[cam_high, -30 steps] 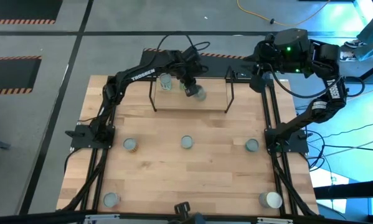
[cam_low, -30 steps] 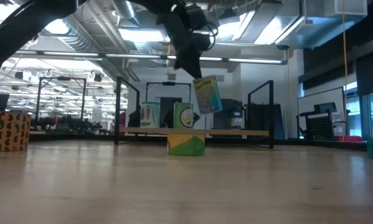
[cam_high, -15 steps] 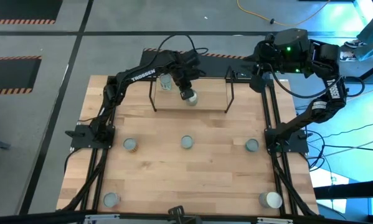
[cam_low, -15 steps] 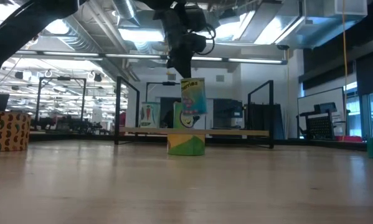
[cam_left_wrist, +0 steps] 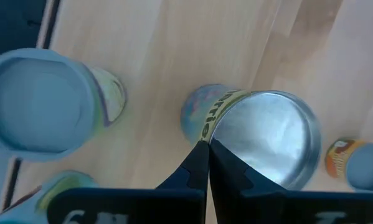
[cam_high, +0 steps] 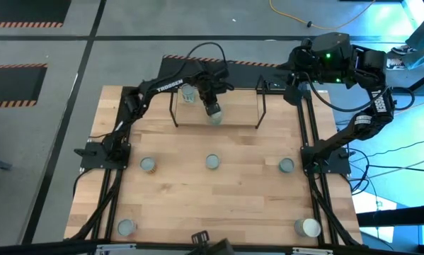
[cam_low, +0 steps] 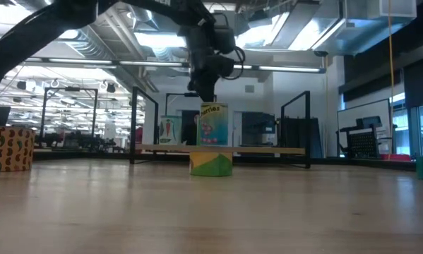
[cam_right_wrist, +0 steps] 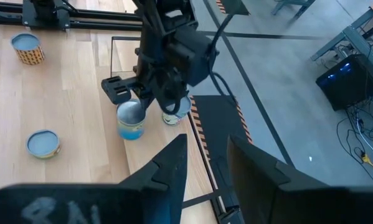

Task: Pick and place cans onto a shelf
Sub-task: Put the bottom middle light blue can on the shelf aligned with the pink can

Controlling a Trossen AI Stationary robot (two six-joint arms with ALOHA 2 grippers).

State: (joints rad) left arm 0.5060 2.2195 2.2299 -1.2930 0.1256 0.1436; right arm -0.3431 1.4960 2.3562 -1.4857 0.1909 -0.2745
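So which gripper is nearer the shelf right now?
Left. The left gripper is over the shelf, shut on a can. The right gripper waits open, raised beyond the shelf's right end.

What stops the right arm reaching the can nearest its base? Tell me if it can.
Probably yes. The right gripper is open and empty, the can stands alone in the open, and the left gripper is away at the shelf.
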